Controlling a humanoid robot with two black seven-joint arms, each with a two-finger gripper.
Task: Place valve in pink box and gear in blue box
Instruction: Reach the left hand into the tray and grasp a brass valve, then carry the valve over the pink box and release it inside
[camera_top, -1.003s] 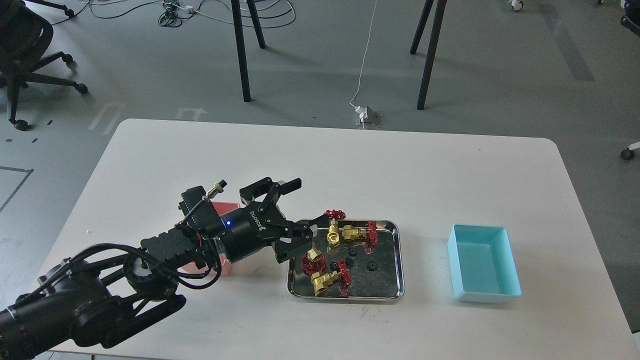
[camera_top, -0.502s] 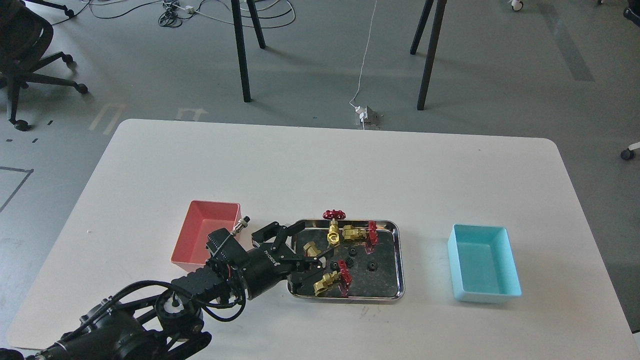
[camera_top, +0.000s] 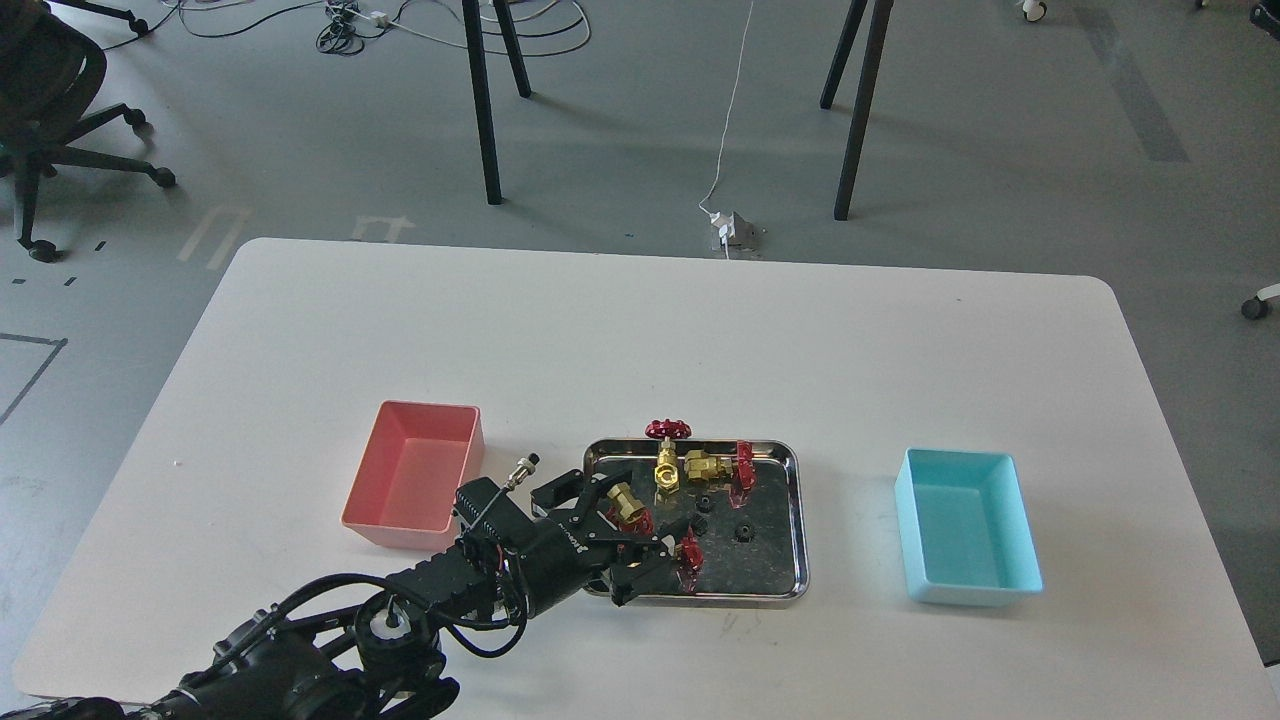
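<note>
- Brass-yellow valve (camera_top: 626, 505) with red handwheel is lying in the left part of the steel tray (camera_top: 790, 520), between the spread fingers of the left gripper (camera_top: 640, 530).
- Jaws are standing wide around it, one finger above, one below near another valve (camera_top: 683, 553); contact is not clear.
- Two more valves (camera_top: 700, 462) are sitting at the tray's far edge.
- Tiny black gear (camera_top: 743, 531) is lying mid-tray, others (camera_top: 703, 503) nearby.
- Pink box (camera_top: 412, 478) is sitting just left of the tray, blue box (camera_top: 965, 527) well apart on the right, both on the white table (camera_top: 650, 330).
- White lettering on the gripper body is showing, too small to read.
</note>
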